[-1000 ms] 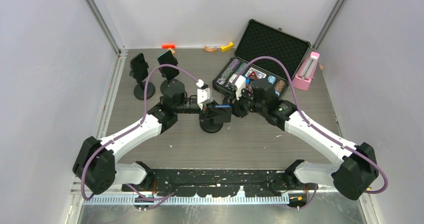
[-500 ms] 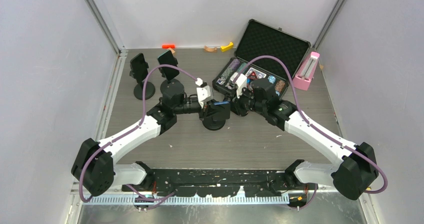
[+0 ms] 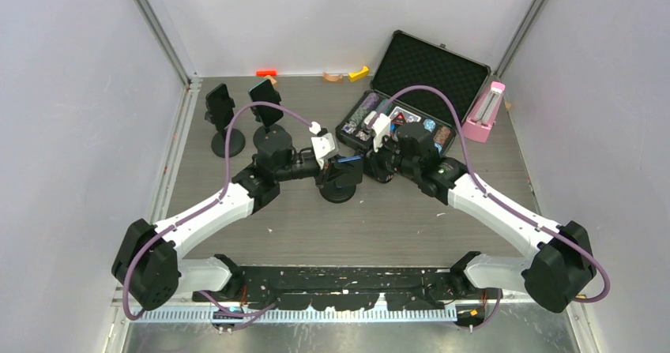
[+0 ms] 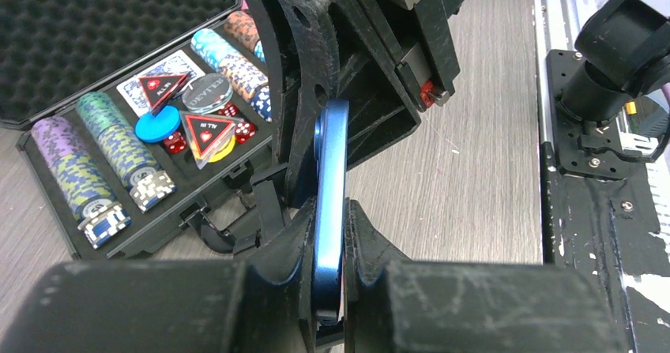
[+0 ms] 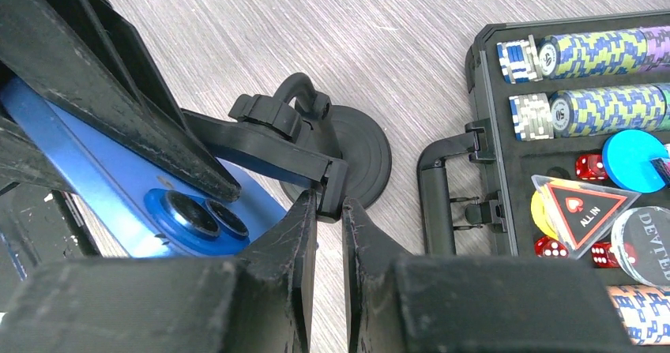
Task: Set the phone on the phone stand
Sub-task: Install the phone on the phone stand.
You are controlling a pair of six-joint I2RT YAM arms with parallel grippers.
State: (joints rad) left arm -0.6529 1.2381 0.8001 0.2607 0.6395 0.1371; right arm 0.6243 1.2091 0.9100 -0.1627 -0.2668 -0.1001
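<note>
Closing in over the bench (image 3: pixel 379 227), the right gripper (image 5: pixel 330 207) pinches the phone stand (image 5: pixel 359 152) by its clamp arm. The left gripper (image 4: pixel 332 220), closed on the blue phone (image 4: pixel 332 171), has just tipped it edge-up against that cradle, so seating looks near. Whether its lower edge sits in the clamp is hidden behind the grippers.

Phone (image 3: pixel 348 160) by stand (image 3: pixel 336 194), case (image 3: pixel 427 72) behind-right.

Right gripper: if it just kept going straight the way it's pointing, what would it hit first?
The phone stand. The right gripper is closed on the stand's black arm, so it would push straight into that, with the round base just beyond. How far beyond is hard to judge.
</note>
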